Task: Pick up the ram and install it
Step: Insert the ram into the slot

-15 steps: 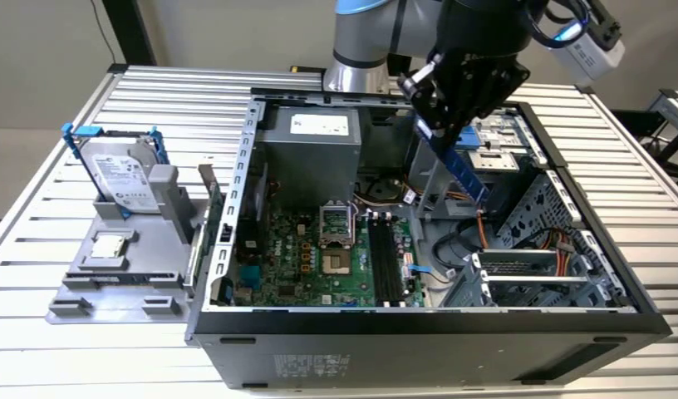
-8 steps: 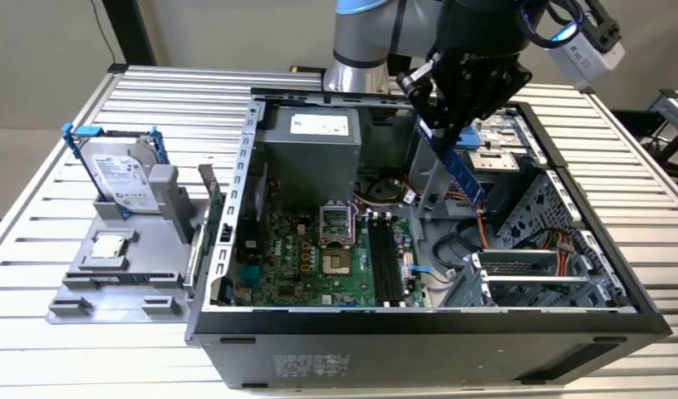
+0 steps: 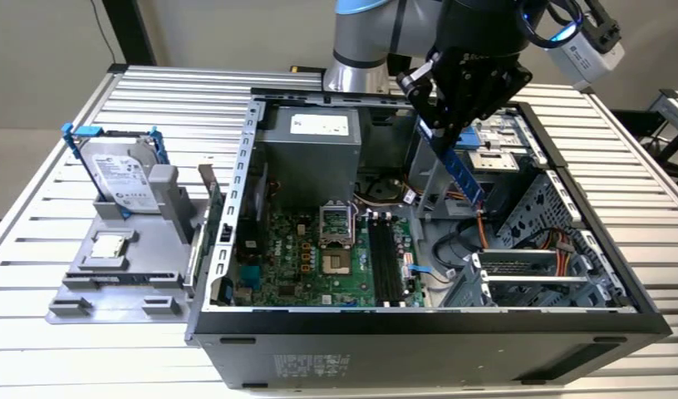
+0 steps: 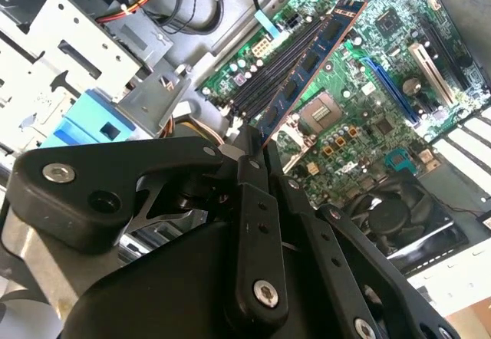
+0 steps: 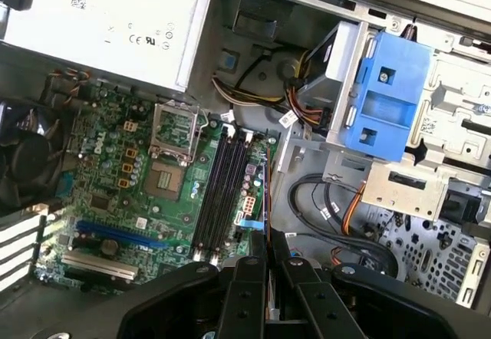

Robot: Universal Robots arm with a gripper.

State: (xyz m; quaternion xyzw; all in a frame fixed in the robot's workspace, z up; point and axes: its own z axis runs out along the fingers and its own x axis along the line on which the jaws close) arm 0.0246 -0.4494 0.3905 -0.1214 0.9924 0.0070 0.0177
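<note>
Blue ram [image 3: 460, 170] in the claw [image 3: 441, 125], above motherboard [image 3: 306, 258]

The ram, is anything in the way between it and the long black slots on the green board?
Nothing visible is. The gripper holds the ram up in the air over the open computer case, and the black memory slots on the motherboard below look empty, with no cable lying across them.

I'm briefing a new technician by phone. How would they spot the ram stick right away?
Start at the open computer case. Over its interior the black gripper holds the ram: a thin blue stick slanting down, unlike the black slots fixed on the green board.
</note>
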